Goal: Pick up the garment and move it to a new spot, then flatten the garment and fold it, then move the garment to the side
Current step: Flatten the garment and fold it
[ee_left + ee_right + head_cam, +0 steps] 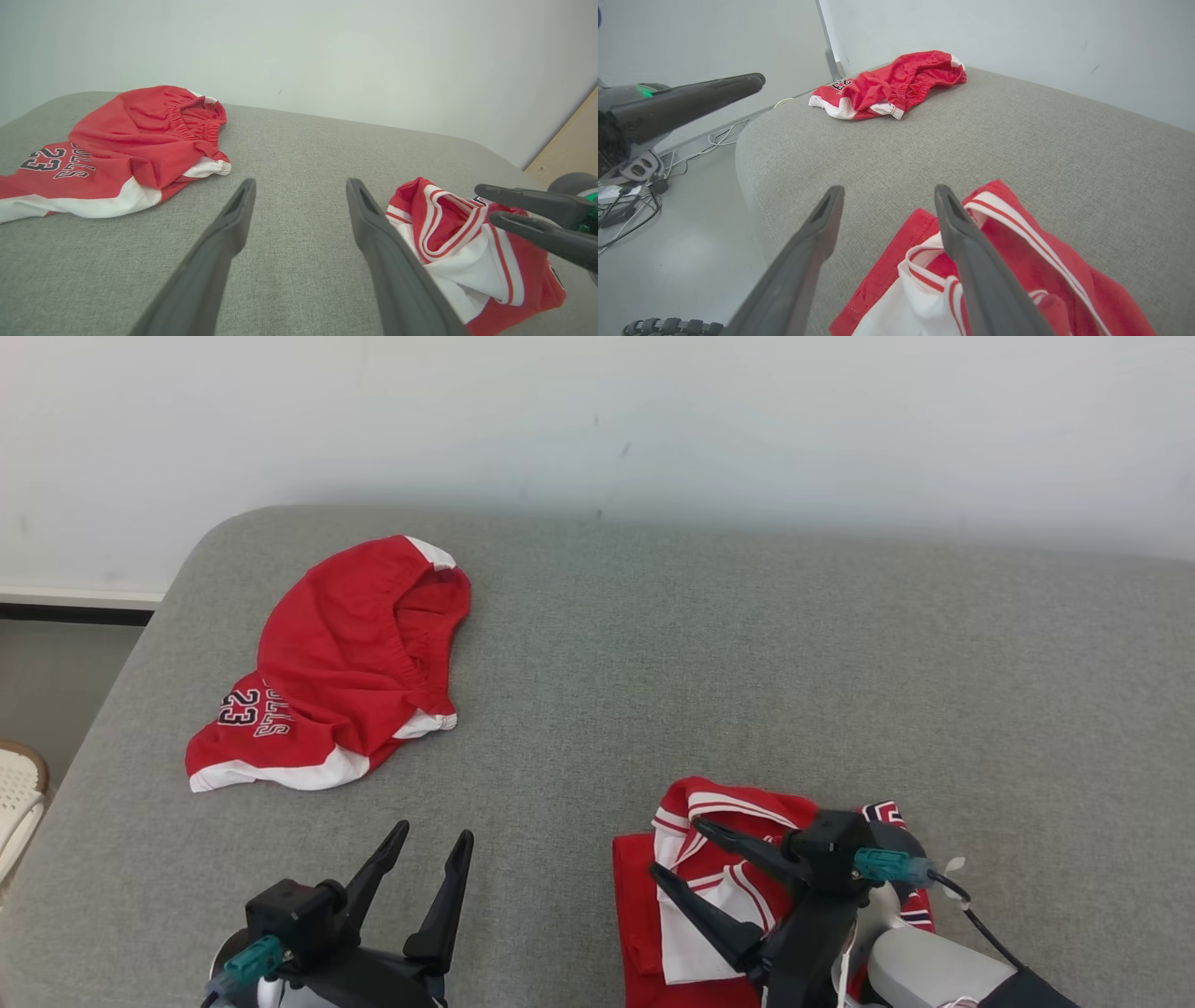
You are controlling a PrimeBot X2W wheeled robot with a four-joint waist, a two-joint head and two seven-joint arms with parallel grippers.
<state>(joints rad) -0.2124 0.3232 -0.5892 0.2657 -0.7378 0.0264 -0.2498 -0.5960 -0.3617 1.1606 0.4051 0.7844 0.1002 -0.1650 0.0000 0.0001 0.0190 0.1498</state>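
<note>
Right gripper (674, 846) hovering over the jersey, fingers spread, gripping nothing; left gripper (434, 832) likewise spread and empty.
Jersey (728, 807) is lying bunched at the near right of the grey woven cushion (747, 663), just under the right fingers. Red shorts (327, 663) are sitting crumpled far left. Guessing pickup: pinching the thicker striped trim should be beating a grab at thin, slick, layered fabric.
</note>
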